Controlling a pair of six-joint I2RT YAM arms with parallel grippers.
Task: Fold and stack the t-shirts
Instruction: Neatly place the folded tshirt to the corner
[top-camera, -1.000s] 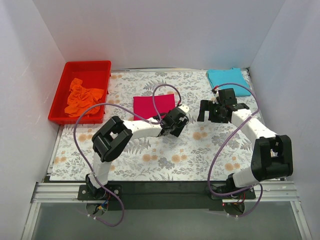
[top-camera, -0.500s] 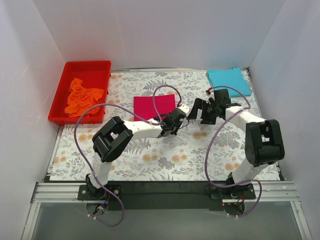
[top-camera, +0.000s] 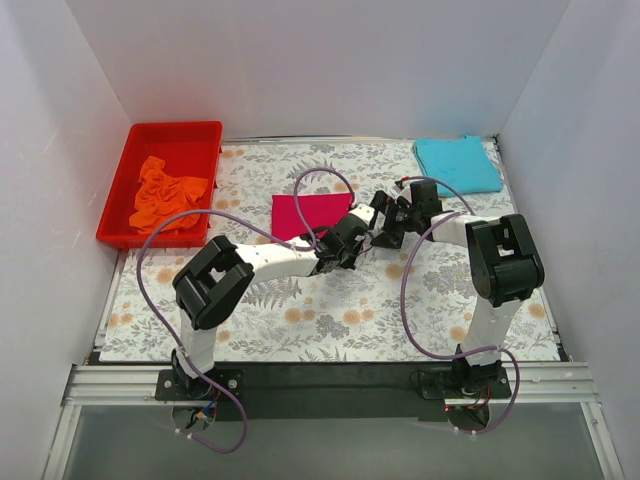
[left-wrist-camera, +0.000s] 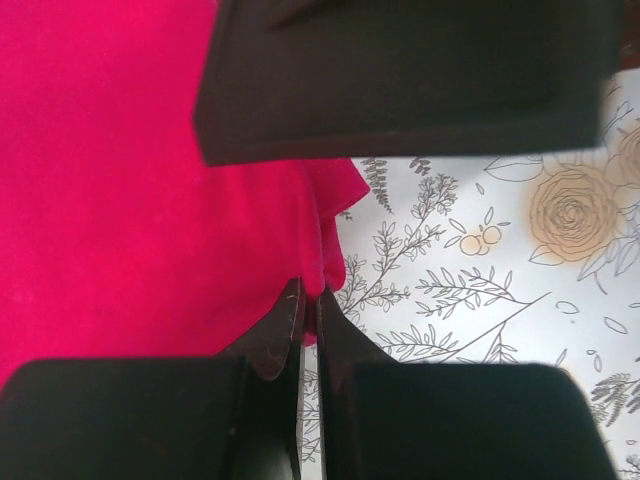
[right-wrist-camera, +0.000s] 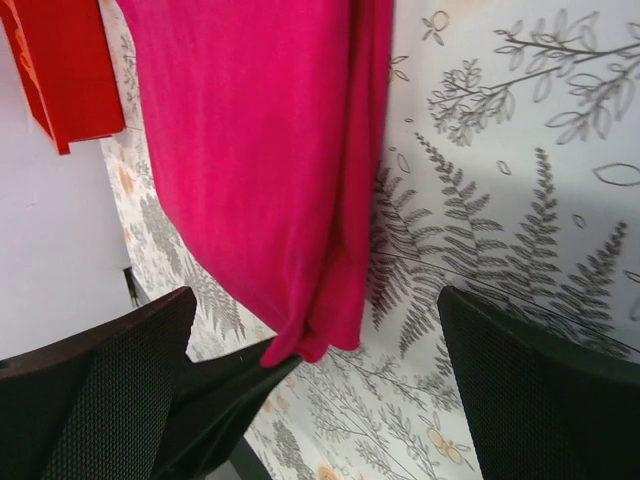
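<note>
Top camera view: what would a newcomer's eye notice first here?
Most striking is the folded pink shirt in the middle of the table: the left claw is shut on its near right corner, and the right claw stands open around that same corner. Next come the red bin at far left, holding a crumpled orange shirt, and the folded blue shirt in the far right corner.
</note>
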